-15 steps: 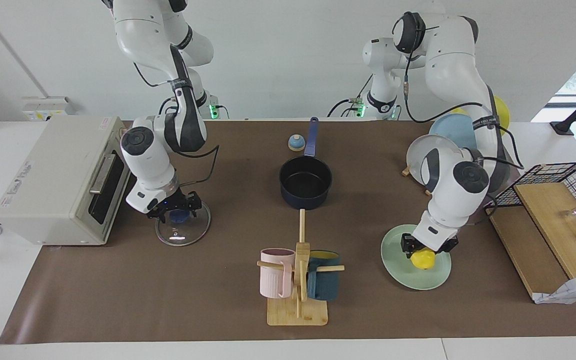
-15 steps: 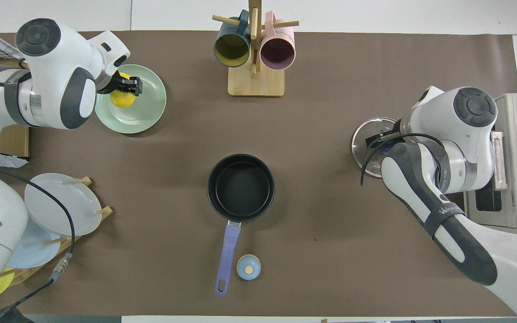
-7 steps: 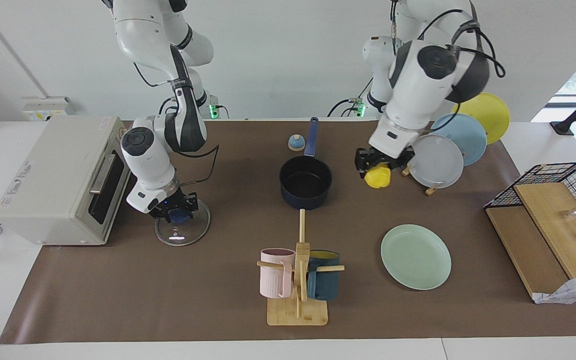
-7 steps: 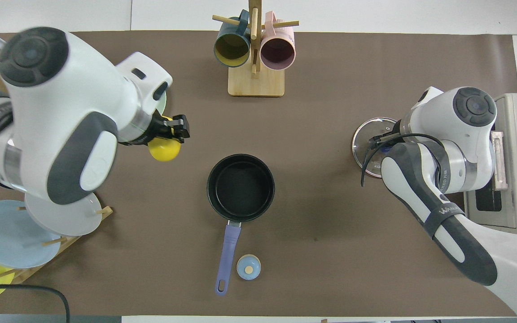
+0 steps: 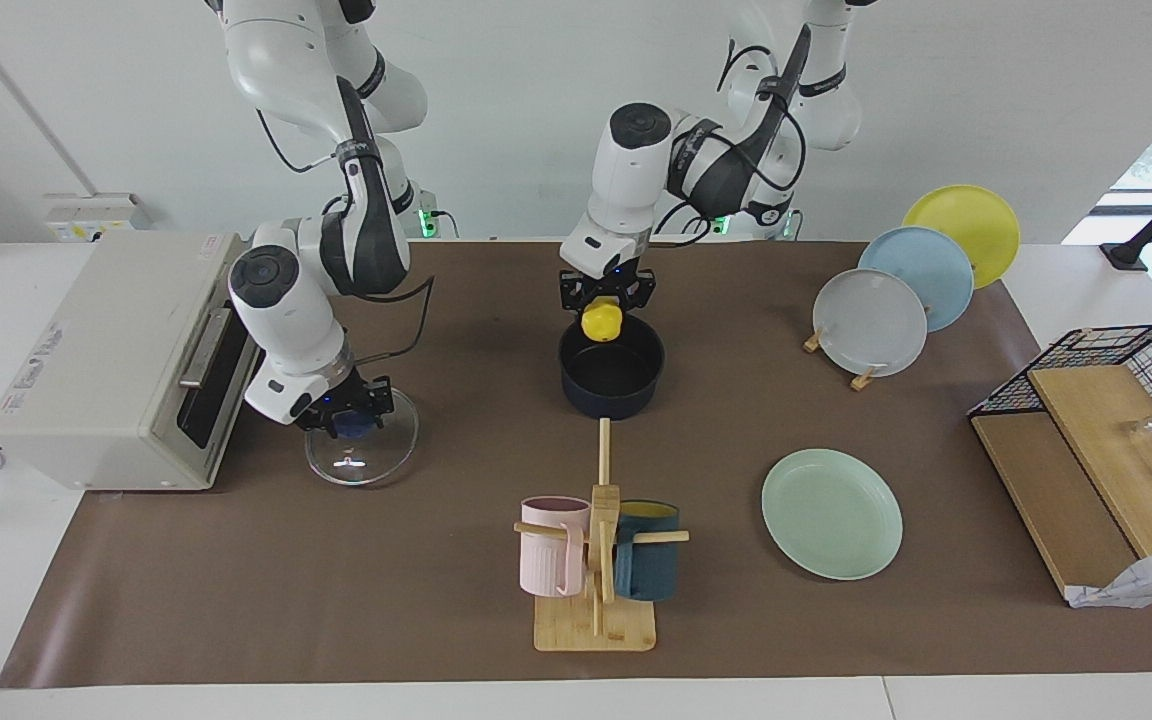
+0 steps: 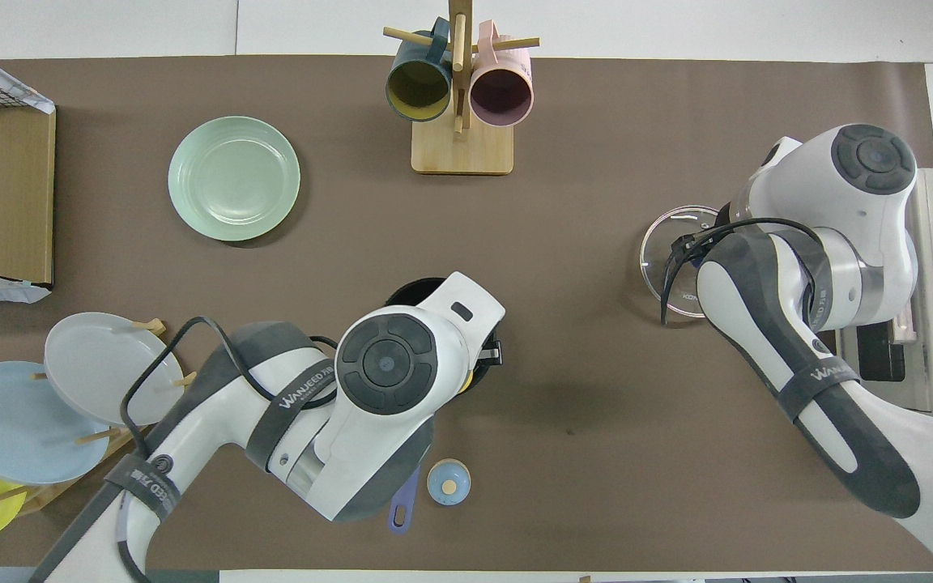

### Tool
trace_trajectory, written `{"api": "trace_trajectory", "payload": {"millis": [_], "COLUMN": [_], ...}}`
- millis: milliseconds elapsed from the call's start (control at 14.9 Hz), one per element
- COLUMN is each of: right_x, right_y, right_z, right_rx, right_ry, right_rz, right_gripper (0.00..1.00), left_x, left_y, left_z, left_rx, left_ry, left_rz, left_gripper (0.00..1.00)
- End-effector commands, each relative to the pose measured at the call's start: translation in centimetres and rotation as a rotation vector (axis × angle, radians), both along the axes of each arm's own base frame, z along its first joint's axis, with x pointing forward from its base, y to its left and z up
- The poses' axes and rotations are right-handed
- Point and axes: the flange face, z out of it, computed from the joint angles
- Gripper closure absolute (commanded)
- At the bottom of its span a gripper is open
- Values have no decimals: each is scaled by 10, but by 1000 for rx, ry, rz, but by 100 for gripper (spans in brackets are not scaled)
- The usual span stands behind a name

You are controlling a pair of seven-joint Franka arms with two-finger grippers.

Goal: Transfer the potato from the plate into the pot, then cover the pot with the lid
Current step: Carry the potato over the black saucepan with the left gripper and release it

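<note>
From the facing view, the left gripper (image 5: 604, 297) is hanging over the pot (image 5: 612, 368), its fingers clenching the potato (image 5: 600, 321) from above so that the yellow lump is dangling just over the rim nearer the robots, apparently lined up for a drop into the black inside. The plate (image 5: 832, 512) is lying bare toward the left arm's end of the table, well apart from the pot. The right gripper (image 5: 346, 418) is sitting on the blue knob of the lid (image 5: 360, 452), which is lifted just off the table beside the toaster oven (image 5: 116, 355); its fingers are bracketing the knob and seem closed on it, probably so the lid can follow once the potato is in. A mug tree (image 5: 596, 560) is standing farther from the robots than the pot.

From overhead, the left arm's wrist is covering most of the pot (image 6: 414, 291) and all but a sliver of the potato. The plate (image 6: 233, 178) is showing empty. The lid (image 6: 673, 259) is hanging half hidden under the right arm, and a small bell (image 6: 448, 482) is sitting beside the pot's handle
</note>
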Motion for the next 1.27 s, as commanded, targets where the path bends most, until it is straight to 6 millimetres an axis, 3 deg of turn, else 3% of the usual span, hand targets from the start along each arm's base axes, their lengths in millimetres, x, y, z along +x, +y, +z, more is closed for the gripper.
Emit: {"api": "trace_trajectory", "payload": {"millis": [0, 134, 201, 402, 603, 737, 1005, 1072, 1139, 1206], "right_x": [7, 3, 1, -9, -9, -13, -23, -27, -28, -28], "right_y": [15, 13, 7, 13, 15, 40, 59, 62, 60, 60], "right_z": [57, 81, 89, 104, 103, 107, 87, 84, 83, 83], "right_rx": [-3, -8, -8, -11, -7, -10, -6, -4, -4, -4], "right_ry": [21, 53, 48, 69, 56, 55, 8, 0, -3, -3], "right_rz": [39, 26, 20, 29, 30, 53, 42, 48, 46, 45], "right_gripper": [96, 100, 100, 100, 100, 100, 100, 100, 100, 100], "left_x": [2, 4, 5, -4, -12, -12, -6, -4, -2, -1], "left_y": [11, 11, 11, 4, 0, 1, 5, 7, 9, 11], "left_z": [-27, -38, -42, -64, -89, -93, -91, -91, -90, -87], "left_rx": [-13, -10, -6, 14, -1, 3, 4, 7, 10, 15], "left_ry": [-11, -8, -3, 16, -4, -4, -6, -6, -6, -2], "left_rz": [14, 15, 14, -3, -11, -14, -31, -52, -74, -80], "left_gripper": [100, 100, 100, 100, 100, 100, 100, 85, 48, 3]}}
